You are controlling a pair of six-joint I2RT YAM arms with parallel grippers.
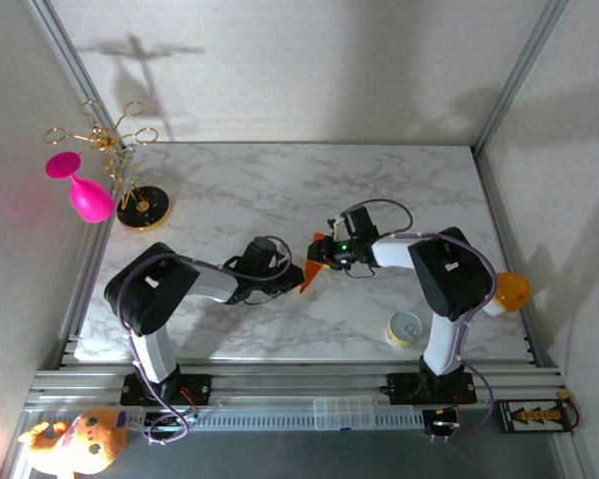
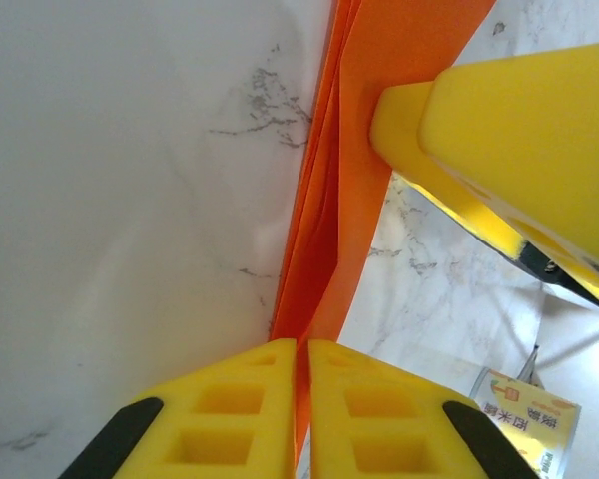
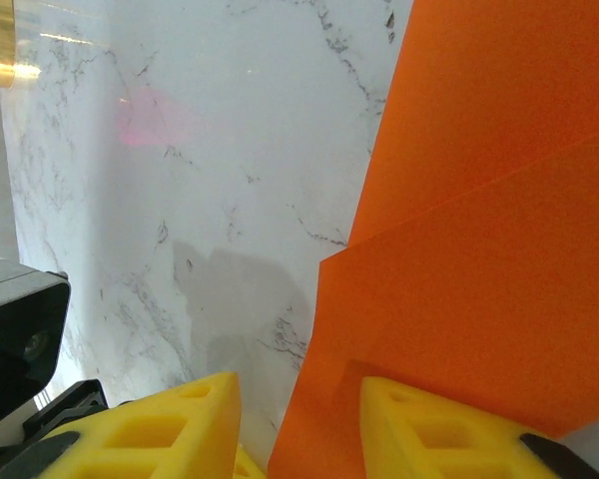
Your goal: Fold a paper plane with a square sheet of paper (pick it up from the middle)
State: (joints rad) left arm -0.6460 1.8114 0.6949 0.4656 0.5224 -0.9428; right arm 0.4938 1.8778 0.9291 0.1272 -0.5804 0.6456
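The orange sheet of paper [image 1: 314, 261] is folded into several layers and held on edge above the marble table, between the two grippers. My left gripper [image 1: 298, 275] is shut on it; in the left wrist view the yellow pads [image 2: 250, 409] pinch the folded layers [image 2: 354, 130] at its lower end. My right gripper [image 1: 328, 256] is open. In the right wrist view its fingers [image 3: 434, 434] stand apart, with the paper [image 3: 479, 220] running down between them and lying against the right one. One right finger [image 2: 499, 120] touches the paper from the right in the left wrist view.
A small yellow can [image 1: 406, 329] stands near the front right, also seen as the can [image 2: 524, 424] below the paper. An orange-yellow cup [image 1: 509, 290] sits at the right edge. A pink goblet [image 1: 80, 190] and a gold rack [image 1: 140, 205] occupy the far left.
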